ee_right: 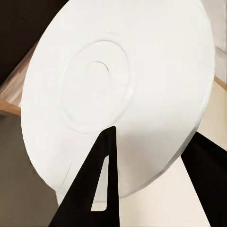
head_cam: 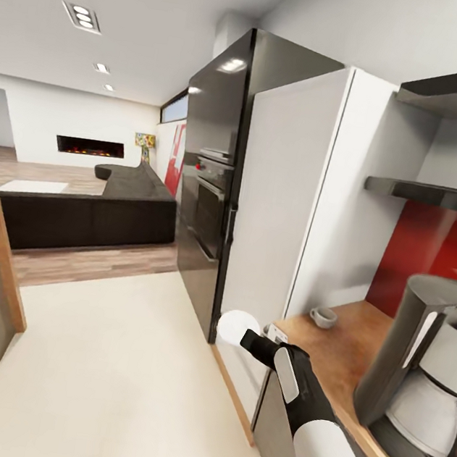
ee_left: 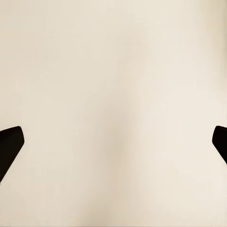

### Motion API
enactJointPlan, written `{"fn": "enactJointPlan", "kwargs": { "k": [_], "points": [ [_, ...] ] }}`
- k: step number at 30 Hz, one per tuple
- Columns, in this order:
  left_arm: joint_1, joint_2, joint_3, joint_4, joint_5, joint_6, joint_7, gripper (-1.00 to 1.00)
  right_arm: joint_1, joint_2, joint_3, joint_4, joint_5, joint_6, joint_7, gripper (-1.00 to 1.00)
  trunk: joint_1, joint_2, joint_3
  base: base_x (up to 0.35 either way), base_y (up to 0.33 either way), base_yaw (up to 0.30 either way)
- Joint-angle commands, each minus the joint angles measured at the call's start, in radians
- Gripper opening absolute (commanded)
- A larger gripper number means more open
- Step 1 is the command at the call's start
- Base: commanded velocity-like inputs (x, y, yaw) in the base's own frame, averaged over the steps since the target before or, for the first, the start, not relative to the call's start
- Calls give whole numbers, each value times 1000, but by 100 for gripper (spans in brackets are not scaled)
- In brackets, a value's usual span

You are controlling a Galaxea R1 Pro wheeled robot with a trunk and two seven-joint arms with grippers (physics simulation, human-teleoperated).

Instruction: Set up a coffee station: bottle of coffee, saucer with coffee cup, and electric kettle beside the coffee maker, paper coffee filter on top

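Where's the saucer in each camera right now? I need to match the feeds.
Head view: the saucer is a small white disc at lower centre, held at the tip of the right gripper, just off the countertop's far end.
Right wrist view: the saucer shows large and face-on, clamped at its rim.
Left wrist view: not in it; just pale floor.
Shared landmark: the wooden countertop edge.

Right arm: extended forward from the lower right of the head view, white forearm, black wrist with a grey panel.
Right claw: closed on the rim of the white saucer; one black finger is laid across the disc's face, the other is seen behind its edge.
Left claw: spread wide, two black fingertips seen at opposite edges of the left wrist view, nothing held between them.
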State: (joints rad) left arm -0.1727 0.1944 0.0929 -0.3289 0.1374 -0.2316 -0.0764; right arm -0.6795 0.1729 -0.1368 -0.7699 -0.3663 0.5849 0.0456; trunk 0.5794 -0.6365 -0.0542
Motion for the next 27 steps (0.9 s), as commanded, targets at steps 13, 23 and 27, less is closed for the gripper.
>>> {"fn": "enactJointPlan", "kwargs": {
  "k": [13, 23, 27],
  "points": [
    [1, -1, 1, 1, 3, -2, -8, 100, -1, 2, -6, -2, 1, 6, 5, -100, 1, -2, -4, 331, 83, -42],
    [1, 0, 2, 1, 2, -5, -8, 100, -1, 2, -7, -2, 1, 6, 5, -100, 1, -2, -4, 148, 1, -59],
    [2, 0, 2, 1, 2, -6, -8, 100, -1, 2, -7, -1, 1, 6, 5, -100, 1, -2, -4, 8, 0, -245]
  ]
}}
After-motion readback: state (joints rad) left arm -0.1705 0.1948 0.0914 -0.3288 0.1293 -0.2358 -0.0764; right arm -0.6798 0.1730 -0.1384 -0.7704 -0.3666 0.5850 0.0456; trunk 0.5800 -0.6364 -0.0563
